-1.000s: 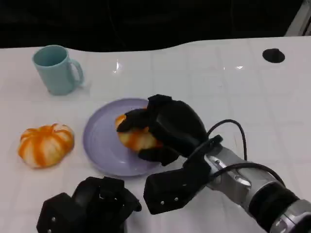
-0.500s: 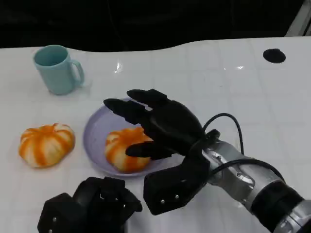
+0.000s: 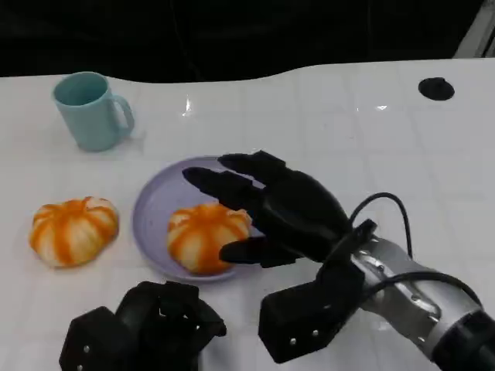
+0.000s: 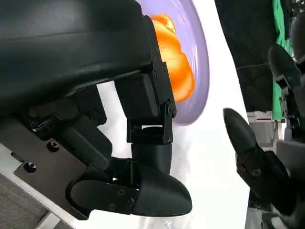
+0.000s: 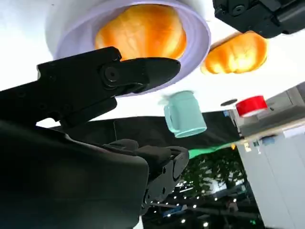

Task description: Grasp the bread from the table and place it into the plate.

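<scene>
fingers [image 3: 232, 184] of the right hand [image 3: 286, 209] are spreading apart above the plate [image 3: 155, 202], clamping on nothing; the thumb is reaching toward the bread [image 3: 205, 236] from the near side, and i cannot tell whether its tip is touching the bread. judging from this, the placing step is looking done and the release is in hand: the bread is sitting inside the lilac plate, on the half nearer the robot, and nothing is gripping it. the right wrist view is agreeing, showing the bread resting within the plate's rim with a black finger crossing in front of it.

the next move, as i am reading it, is calling for the right hand to be lifting up and drawing back toward the robot without the thumb or fingers dragging the bread off the plate's near edge, where it is lying close to the rim.

the left hand [image 3: 147, 328] is resting low at the table's near edge, its fingers curling in with nothing in them, close to the plate's near edge.

as for containers: the plate is holding that one bread and nothing else that i can see. a second orange bread [image 3: 73, 230] is lying on the bare table [image 3: 371, 154] just beside the plate's left. the teal mug [image 3: 89, 110] is standing upright farther back; what is inside it is not showing.
</scene>
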Available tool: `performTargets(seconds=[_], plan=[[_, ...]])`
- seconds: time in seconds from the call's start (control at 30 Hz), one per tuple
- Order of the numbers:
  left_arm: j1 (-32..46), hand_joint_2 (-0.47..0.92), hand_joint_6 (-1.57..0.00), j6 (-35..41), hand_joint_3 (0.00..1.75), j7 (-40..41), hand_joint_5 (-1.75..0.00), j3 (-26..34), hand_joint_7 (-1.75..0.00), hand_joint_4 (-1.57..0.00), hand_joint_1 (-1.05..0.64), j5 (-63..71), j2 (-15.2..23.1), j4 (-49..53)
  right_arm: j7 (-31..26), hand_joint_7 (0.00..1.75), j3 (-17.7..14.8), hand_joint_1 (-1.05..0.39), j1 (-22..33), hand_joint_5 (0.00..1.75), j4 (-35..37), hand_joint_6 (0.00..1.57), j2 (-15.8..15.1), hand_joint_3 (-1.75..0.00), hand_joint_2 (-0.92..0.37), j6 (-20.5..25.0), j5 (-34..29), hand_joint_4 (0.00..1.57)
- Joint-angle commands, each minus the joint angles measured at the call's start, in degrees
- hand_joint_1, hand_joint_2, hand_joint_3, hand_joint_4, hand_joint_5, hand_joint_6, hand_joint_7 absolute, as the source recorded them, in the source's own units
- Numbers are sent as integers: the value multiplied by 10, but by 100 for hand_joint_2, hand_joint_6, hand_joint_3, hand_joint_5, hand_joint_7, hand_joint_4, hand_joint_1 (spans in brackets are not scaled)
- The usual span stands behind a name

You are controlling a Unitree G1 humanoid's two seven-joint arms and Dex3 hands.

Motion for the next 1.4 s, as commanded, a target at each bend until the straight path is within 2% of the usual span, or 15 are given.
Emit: performTargets(seconds=[0.03,0.2,0.43,0.6,0.87,1.0,1.07,1.17,1.2,1.27,1.33,1.4], plan=[[1,55,-143,3,62,0,-118,4,-67,-157,-105,-6,5,-1,9,2,-23,-65,37,42,-48,20,-27,-24,-92,-14,25,0],[1,56,-143,4,61,-2,-117,4,-67,-157,-105,-9,5,-1,32,2,-45,-61,81,40,-106,19,-54,-23,-92,-26,47,0],[1,56,-145,6,59,1,-117,3,-65,-157,-105,-7,5,-1,41,2,-72,-58,128,42,-150,20,-83,-23,-92,-43,62,0],[0,57,-145,2,59,2,-117,2,-65,-157,-105,-6,2,0,19,4,-99,-53,167,54,-154,26,-101,-14,-92,-84,78,2],[1,56,-146,6,58,3,-118,1,-64,-157,-105,-5,2,-4,-16,8,-140,-49,215,61,-128,35,-127,-14,-92,-173,98,10],[2,56,-146,10,58,4,-118,1,-63,-157,-105,-4,3,-7,-37,14,-164,-44,235,68,-109,51,-126,-14,-92,-212,114,29],[2,56,-146,12,58,3,-118,1,-63,-157,-105,-5,3,-9,-45,23,-174,-41,240,81,-100,70,-123,-15,-92,-229,120,55],[3,56,-146,14,58,4,-117,1,-63,-157,-105,-5,3,-11,-53,25,-184,-41,241,84,-86,76,-122,-16,-92,-251,124,64],[4,56,-146,14,58,4,-117,2,-63,-157,-105,-5,2,-11,-58,41,-190,-38,242,105,-77,89,-123,-20,-91,-264,128,75],[4,56,-146,13,58,4,-117,2,-63,-157,-105,-6,2,-11,-59,77,-199,-34,244,131,-61,85,-122,-36,-83,-285,141,74],[4,56,-147,15,58,3,-117,2,-63,-157,-105,-7,2,-12,-52,98,-204,-33,249,144,-56,80,-119,-74,-62,-291,155,73],[5,56,-147,16,58,3,-117,2,-63,-157,-105,-6,2,-14,-45,108,-208,-31,256,150,-56,79,-117,-96,-50,-294,166,71]])
